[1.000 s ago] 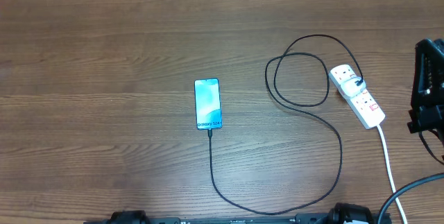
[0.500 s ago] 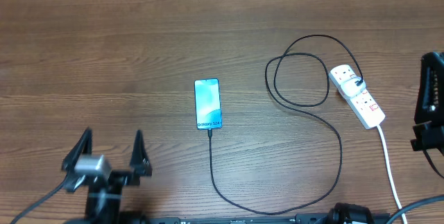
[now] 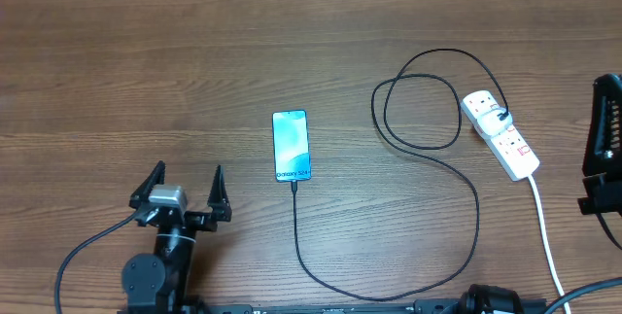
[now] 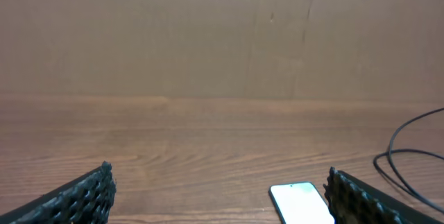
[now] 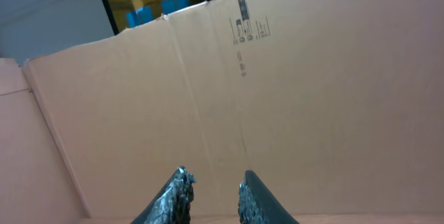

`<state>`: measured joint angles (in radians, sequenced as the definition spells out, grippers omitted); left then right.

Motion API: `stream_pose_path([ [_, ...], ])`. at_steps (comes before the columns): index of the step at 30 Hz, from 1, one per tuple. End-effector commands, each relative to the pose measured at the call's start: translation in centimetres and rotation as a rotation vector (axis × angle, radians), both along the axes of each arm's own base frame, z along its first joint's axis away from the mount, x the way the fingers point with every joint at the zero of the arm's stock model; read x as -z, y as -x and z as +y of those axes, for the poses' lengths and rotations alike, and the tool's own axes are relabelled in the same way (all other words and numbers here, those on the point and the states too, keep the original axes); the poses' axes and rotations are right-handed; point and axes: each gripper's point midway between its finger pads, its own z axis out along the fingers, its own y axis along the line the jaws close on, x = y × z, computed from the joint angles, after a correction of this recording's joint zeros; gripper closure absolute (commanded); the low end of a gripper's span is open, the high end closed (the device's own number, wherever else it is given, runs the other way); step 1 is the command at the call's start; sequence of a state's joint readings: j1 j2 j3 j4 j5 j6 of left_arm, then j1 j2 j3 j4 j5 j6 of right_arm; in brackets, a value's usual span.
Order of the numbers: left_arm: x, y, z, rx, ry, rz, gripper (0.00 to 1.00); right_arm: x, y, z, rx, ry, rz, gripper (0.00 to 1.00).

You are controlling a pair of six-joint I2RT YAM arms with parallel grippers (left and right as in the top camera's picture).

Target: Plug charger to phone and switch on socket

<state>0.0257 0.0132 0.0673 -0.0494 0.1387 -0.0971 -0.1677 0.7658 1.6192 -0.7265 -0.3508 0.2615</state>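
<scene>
Left claw [image 3: 187,186] released wide at lower left; right claw [image 5: 214,195] narrowly parted, gripping nothing.
Phone [image 3: 291,145] lies mid-frame on the bench [image 3: 146,61]; the charger [image 3: 476,207] runs from its lower end, looping to the socket [image 3: 500,133] at right.

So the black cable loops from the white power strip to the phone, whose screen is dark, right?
No, the phone has a lit, light blue screen in the overhead view. The black cable does loop from the white power strip to it.
</scene>
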Motion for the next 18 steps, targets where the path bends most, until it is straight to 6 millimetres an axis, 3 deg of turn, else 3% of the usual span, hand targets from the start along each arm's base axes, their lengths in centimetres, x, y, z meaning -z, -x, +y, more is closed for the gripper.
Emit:
stream_pose_path([
  [1,1.5,-0.4,-0.1,0.006,-0.015,-0.006,0.0,-0.5,0.2,0.0,0.005,0.003,-0.025,0.75],
  [7,2.1,-0.4,0.8,-0.043,-0.015,0.021,0.0,-2.9,0.9,0.1,0.005,0.02,-0.127,0.63],
  [12,3.5,-0.4,0.8,-0.046,-0.015,0.077,0.0,-4.2,1.6,0.2,0.005,0.03,-0.188,0.62],
  [18,3.5,-0.4,0.8,-0.046,-0.015,0.078,0.0,-5.3,5.3,0.8,0.005,0.043,-0.272,0.61],
])
